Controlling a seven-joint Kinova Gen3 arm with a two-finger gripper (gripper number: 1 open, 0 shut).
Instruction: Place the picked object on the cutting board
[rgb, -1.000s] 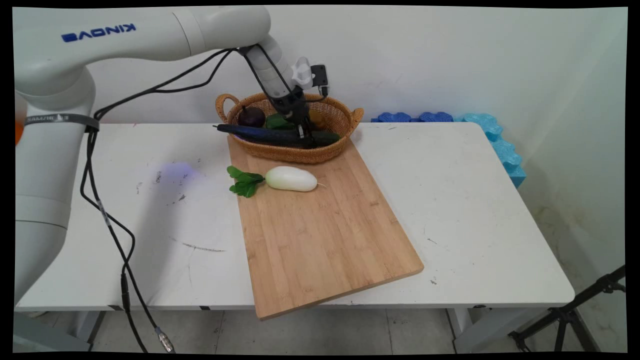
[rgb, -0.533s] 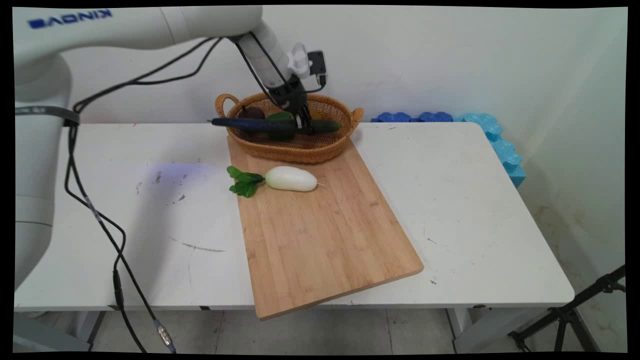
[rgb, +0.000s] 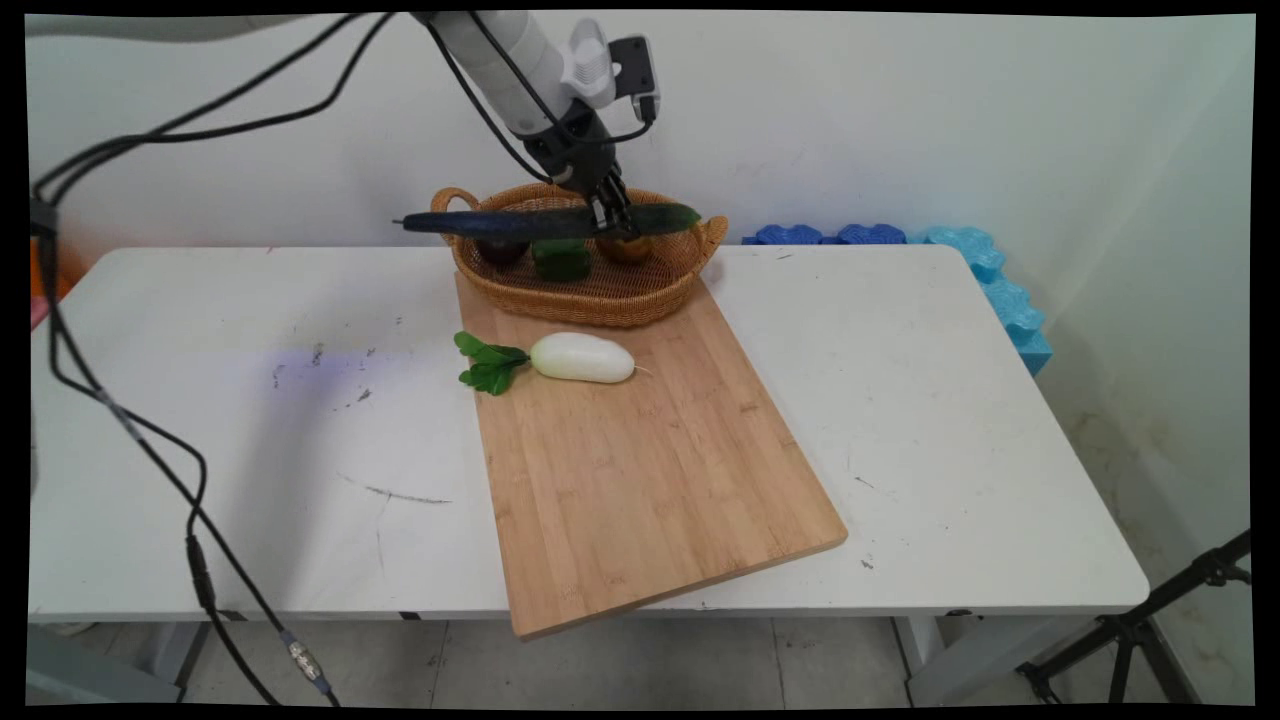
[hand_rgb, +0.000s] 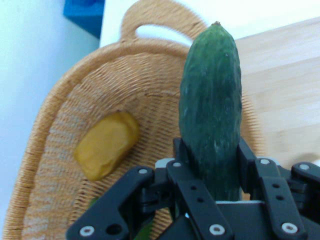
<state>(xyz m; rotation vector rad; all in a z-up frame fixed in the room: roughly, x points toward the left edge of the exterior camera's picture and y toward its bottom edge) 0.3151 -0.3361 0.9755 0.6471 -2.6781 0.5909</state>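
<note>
My gripper (rgb: 610, 215) is shut on a long dark green cucumber (rgb: 545, 222), held level above the wicker basket (rgb: 690, 275). In the hand view the cucumber (hand_rgb: 211, 110) stands clamped between my fingers (hand_rgb: 182, 152), over the basket (hand_rgb: 65, 170). Below it in the basket lie a green pepper (rgb: 560, 258), a dark purple item (rgb: 498, 251) and a yellowish-brown item (rgb: 625, 248), which the hand view shows as a yellow piece (hand_rgb: 106, 145). A white radish (rgb: 580, 357) with green leaves lies on the wooden cutting board (rgb: 650, 480) just in front of the basket.
The cutting board runs from the basket to the table's near edge. Blue foam blocks (rgb: 960, 260) sit at the table's far right corner against the wall. Black cables (rgb: 150, 450) hang down the left side. A tripod leg (rgb: 1160, 610) stands at lower right.
The gripper has risen out of the basket with the cucumber in it, uncovering the green pepper and the other items beneath. The radish has stayed put.
</note>
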